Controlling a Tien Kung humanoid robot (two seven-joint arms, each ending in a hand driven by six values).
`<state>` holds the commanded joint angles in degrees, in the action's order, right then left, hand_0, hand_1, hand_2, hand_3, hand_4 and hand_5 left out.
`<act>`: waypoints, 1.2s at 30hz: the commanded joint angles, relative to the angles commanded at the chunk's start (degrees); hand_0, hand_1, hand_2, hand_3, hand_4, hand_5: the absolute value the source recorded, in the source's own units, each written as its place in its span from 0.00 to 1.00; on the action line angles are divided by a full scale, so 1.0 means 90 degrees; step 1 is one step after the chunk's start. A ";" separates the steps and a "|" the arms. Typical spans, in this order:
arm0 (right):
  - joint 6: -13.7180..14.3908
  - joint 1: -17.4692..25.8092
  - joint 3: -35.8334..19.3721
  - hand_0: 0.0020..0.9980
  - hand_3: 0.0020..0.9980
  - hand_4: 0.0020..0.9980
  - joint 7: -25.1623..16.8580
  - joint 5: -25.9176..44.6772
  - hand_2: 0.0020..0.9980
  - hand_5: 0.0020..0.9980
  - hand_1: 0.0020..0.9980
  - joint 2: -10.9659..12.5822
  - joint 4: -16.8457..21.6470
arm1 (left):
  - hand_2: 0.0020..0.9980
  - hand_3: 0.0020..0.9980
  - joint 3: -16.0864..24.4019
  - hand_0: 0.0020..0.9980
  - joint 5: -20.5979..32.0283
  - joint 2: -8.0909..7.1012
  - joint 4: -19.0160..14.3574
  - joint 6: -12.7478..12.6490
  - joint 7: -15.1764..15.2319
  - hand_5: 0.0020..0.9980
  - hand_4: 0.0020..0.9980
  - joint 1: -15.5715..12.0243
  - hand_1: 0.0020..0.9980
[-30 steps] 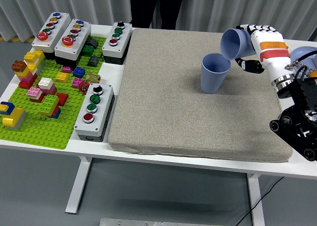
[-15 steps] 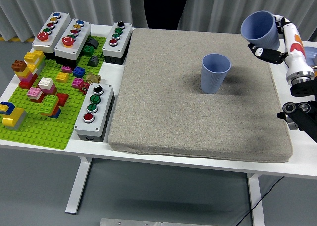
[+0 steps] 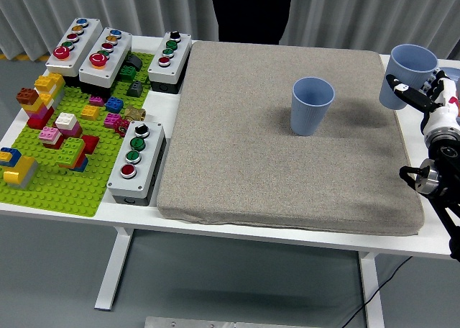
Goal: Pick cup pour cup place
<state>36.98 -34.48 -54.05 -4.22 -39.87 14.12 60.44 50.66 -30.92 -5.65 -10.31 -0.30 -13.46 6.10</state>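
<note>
Right hand (image 3: 424, 94) is coming in from the right edge, fingers (image 3: 402, 89) wrapping around a blue cup (image 3: 408, 75) and gripping it; held cup is upright, mouth up, at the far right edge of the grey mat (image 3: 287, 177), over the mat's right border. Its base is hanging above the surface, not touching it. Black arm (image 3: 438, 191) is running down along the right side of the white table (image 3: 65, 206)

Second blue cup (image 3: 312, 106) is standing upright on the mat, right of centre, well apart from the held one, nothing touching it

Left hand isn't showing anywhere

Left part of the table: green baseplate (image 3: 61, 177) is lying there with coloured bricks (image 3: 54, 105) stacked and scattered on it. Four grey button boxes are sitting around it – two side by side at the far left corner (image 3: 90, 51), one (image 3: 170, 60) just beside the mat's far left corner, one (image 3: 136, 162) between baseplate and mat near the front edge

A person in dark clothing (image 3: 251, 11) is standing at the far side of the table, hands not over the table
</note>
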 joint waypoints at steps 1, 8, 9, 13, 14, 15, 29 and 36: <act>0.0000 0.0021 0.0007 0.81 0.56 0.64 -0.0021 -0.0027 0.53 0.06 0.64 -0.0008 0.0017 | 0.85 0.77 0.0001 0.76 -0.0001 0.0001 0.0000 0.0000 0.0000 0.95 0.52 0.0001 0.81; 0.0000 0.0298 0.0213 0.81 0.56 0.63 -0.0264 -0.0277 0.53 0.06 0.64 -0.0124 0.0125 | 0.85 0.76 0.0016 0.76 -0.0030 0.0018 0.0000 0.0002 -0.0007 0.95 0.52 0.0008 0.81; 0.0000 0.0340 0.0264 0.81 0.56 0.63 -0.0338 -0.0242 0.53 0.06 0.64 -0.0151 0.0102 | 0.85 0.76 0.0033 0.76 -0.0054 0.0026 0.0000 0.0002 -0.0012 0.95 0.52 0.0008 0.81; 0.0000 0.0445 0.0368 0.82 0.56 0.63 -0.0591 -0.0140 0.53 0.06 0.64 -0.0222 0.0035 | 0.85 0.76 0.0076 0.76 -0.0104 0.0048 0.0000 -0.0001 -0.0024 0.95 0.51 0.0005 0.81; 0.0000 0.0495 0.0411 0.82 0.56 0.63 -0.0682 -0.0110 0.53 0.06 0.64 -0.0256 -0.0001 | 0.85 0.76 0.0072 0.76 -0.0104 0.0056 0.0000 -0.0001 -0.0027 0.95 0.51 0.0006 0.81; 0.0000 0.0511 0.0425 0.82 0.56 0.63 -0.0707 -0.0101 0.53 0.06 0.64 -0.0267 -0.0012 | 0.85 0.76 0.0069 0.76 -0.0102 0.0058 0.0000 -0.0001 -0.0028 0.95 0.51 0.0006 0.81; 0.0000 0.0672 0.0580 0.82 0.55 0.63 -0.1159 0.0100 0.53 0.06 0.64 -0.0347 -0.0148 | 0.85 0.76 -0.0002 0.76 -0.0059 0.0081 0.0000 0.0009 -0.0036 0.95 0.51 0.0023 0.81; 0.0000 0.0678 0.0696 0.82 0.55 0.63 -0.1537 0.0382 0.53 0.06 0.64 -0.0378 -0.0287 | 0.85 0.76 -0.0038 0.76 -0.0032 0.0082 0.0000 0.0010 -0.0034 0.95 0.51 0.0021 0.81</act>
<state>36.98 -28.38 -47.78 -18.06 -36.44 10.72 57.85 50.32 -31.21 -4.90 -10.31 -0.20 -13.77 6.30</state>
